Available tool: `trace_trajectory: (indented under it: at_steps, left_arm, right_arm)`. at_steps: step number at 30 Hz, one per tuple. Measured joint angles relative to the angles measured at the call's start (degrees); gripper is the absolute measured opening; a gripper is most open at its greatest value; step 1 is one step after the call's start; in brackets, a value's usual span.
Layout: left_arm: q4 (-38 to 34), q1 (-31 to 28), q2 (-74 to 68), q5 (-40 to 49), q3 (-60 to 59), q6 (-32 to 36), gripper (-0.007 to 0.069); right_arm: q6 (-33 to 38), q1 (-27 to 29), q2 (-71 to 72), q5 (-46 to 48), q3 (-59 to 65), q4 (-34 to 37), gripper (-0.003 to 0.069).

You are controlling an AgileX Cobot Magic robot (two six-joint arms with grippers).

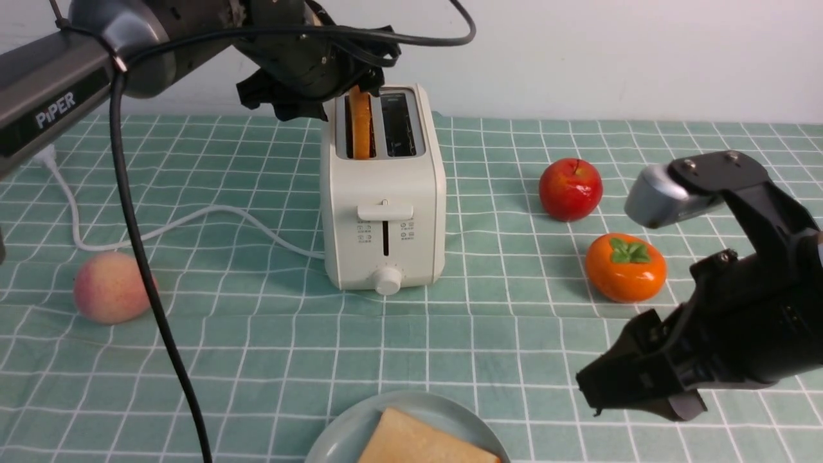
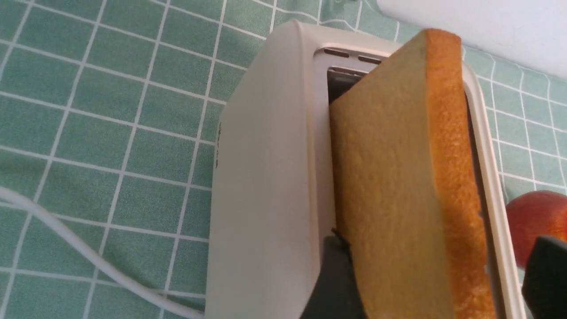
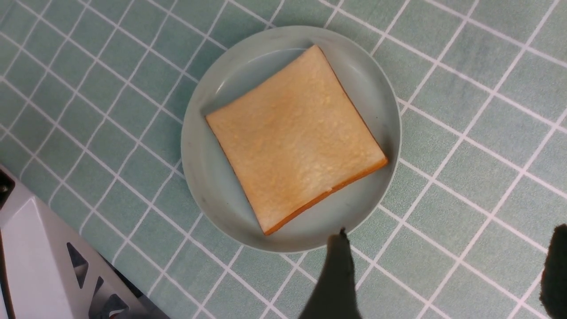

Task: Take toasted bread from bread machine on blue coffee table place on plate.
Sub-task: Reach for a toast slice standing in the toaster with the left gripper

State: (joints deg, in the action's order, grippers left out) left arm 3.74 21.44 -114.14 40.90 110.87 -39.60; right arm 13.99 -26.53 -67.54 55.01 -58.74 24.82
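The cream-white bread machine [image 1: 382, 218] stands mid-table on the green checked cloth [image 1: 257, 360]. One slice of toast [image 1: 360, 122] stands up out of its left slot; the right slot looks empty. My left gripper [image 1: 321, 83] is at the toaster's far end, open. In the left wrist view [image 2: 438, 248] its jaws straddle the toast [image 2: 390, 177]: one finger [image 2: 332, 274] is against the slice's face, the other is well clear. The second slice [image 1: 424, 440] lies flat on the pale plate [image 1: 341, 437] at the front edge. My right gripper [image 1: 633, 399] is open and empty above the cloth beside the plate [image 3: 199, 177].
A red apple [image 1: 570, 188] and an orange persimmon [image 1: 625, 267] sit right of the toaster. A peach [image 1: 110, 287] lies at the left. The toaster's white cord [image 1: 161, 225] runs leftward across the cloth. A white wall is behind the table.
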Motion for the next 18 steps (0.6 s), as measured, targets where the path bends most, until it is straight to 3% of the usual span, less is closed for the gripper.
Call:
trace_trajectory:
  at_steps: [8,18]
  left_arm:
    - [0.5,-0.1,-3.2,0.5,0.1,0.2,0.0472]
    - [1.8,-0.1,-2.0,1.1,0.2,0.1,0.0209]
  right_arm:
    - [0.0,0.0,0.0,0.0,0.0,-0.1,0.0568]
    - [0.0,0.0,0.0,0.0,0.0,-0.1,0.0568]
